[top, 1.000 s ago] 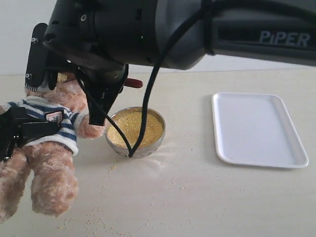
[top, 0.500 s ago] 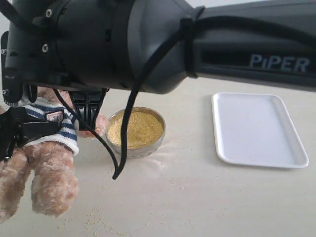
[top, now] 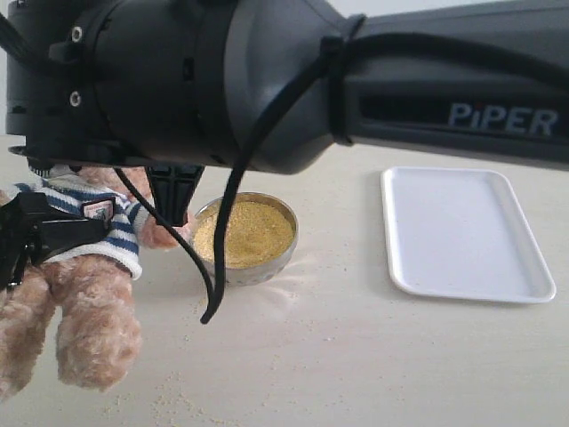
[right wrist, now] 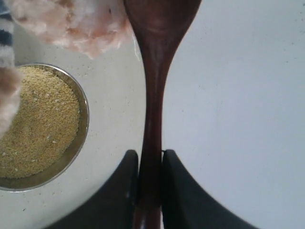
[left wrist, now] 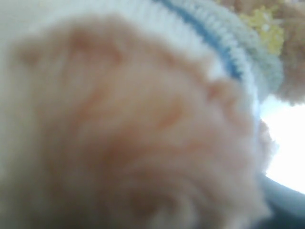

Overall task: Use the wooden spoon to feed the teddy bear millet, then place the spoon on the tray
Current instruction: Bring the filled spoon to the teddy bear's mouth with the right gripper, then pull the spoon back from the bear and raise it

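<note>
The teddy bear (top: 93, 294) sits at the left in its striped sweater, head hidden behind my right arm. My left gripper (top: 36, 236) is shut on its torso; the left wrist view is filled with blurred fur (left wrist: 143, 143), with millet grains on the bear (left wrist: 263, 24). My right gripper (right wrist: 150, 153) is shut on the handle of the wooden spoon (right wrist: 155, 86), whose bowl reaches past the bear's fur (right wrist: 71, 21). In the exterior view the spoon is hidden. The metal bowl of millet (top: 244, 233) stands beside the bear. The white tray (top: 467, 233) lies at the right.
My right arm (top: 293, 80) spans the top of the exterior view, with a black cable (top: 213, 267) hanging in front of the metal bowl (right wrist: 81, 138). Loose millet grains (top: 169, 405) lie scattered on the table near its front edge.
My right arm has lifted its gripper slightly over the bear's head. The spoon tip that showed above the bowl is now hidden behind my right arm. The left gripper and bear have stayed put.
</note>
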Robot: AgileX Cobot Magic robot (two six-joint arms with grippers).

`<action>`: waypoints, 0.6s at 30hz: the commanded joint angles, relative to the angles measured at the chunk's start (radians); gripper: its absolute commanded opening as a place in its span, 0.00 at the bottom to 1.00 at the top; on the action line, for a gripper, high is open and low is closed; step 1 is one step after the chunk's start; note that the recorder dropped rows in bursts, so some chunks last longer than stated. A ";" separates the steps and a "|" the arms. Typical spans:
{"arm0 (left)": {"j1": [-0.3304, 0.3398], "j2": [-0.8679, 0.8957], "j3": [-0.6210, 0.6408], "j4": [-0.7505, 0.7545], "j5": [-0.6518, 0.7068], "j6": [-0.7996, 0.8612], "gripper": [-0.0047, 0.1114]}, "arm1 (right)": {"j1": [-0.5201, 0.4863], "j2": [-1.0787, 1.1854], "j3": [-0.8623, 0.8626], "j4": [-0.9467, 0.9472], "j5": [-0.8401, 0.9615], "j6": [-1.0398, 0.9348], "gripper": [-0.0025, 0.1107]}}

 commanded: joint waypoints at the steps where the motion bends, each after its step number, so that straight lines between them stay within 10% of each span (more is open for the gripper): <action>1: -0.009 -0.003 -0.002 -0.012 0.024 -0.005 0.08 | -0.007 -0.007 -0.005 0.003 0.040 0.058 0.02; 10: -0.009 -0.003 -0.002 -0.010 -0.039 0.003 0.08 | -0.162 -0.216 -0.005 0.512 0.122 -0.154 0.02; 18: -0.009 -0.003 -0.002 -0.013 -0.039 0.006 0.08 | -0.288 -0.250 0.000 0.545 0.153 -0.177 0.02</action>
